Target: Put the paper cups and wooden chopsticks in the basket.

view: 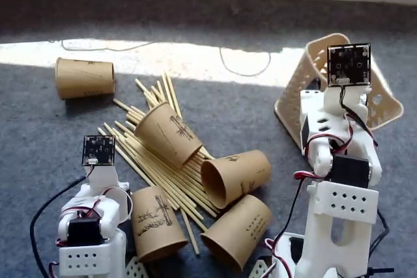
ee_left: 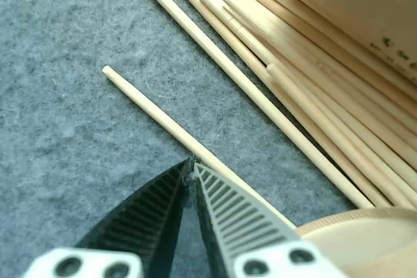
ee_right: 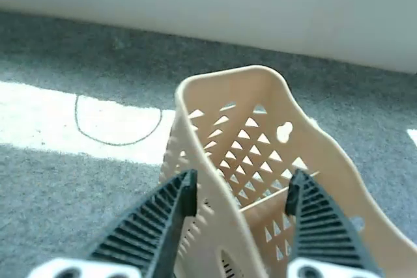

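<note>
The left arm is shown folded low at the lower left of the high view, its left tool pointed downward with both fingers brought together at the tips. The right arm is raised higher at the lower right, and the right tool is held with its fingers spread wide apart.

End effector jaws together, tips touching a lone chopstick. Chopstick pile just beside, on grey surface.

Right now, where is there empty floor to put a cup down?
Bare carpet lies between the chopstick pile and the basket, and left of the pile by the lone cup. The middle is crowded with four cups among chopsticks.
</note>
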Robot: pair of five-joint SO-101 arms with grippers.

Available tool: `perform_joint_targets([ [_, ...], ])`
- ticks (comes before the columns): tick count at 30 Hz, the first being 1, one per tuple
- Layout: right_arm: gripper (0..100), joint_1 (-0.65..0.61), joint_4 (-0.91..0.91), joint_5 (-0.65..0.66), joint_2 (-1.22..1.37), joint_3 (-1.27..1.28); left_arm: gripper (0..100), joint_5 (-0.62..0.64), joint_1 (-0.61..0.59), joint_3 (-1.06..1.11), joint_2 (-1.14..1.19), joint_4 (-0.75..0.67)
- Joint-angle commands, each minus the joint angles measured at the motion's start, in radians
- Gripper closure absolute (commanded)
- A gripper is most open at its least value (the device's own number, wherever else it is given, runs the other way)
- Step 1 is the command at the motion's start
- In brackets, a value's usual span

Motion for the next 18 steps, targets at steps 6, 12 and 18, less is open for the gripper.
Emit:
perform_joint_targets([
  [6, 77.6, -0.041, 0.102, -0.012, -0.015, -0.079, 99, -0.008, -0.002, 0.019, -0.01, 0.003],
  [12, 77.6, -0.087, 0.177, -0.012, -0.002, -0.148, 99, -0.008, -0.002, 0.019, -0.01, 0.003],
  [18, 77.6, -0.084, 0.325, -0.012, 0.211, -0.351, 99, -0.008, -0.002, 0.019, -0.01, 0.003],
])
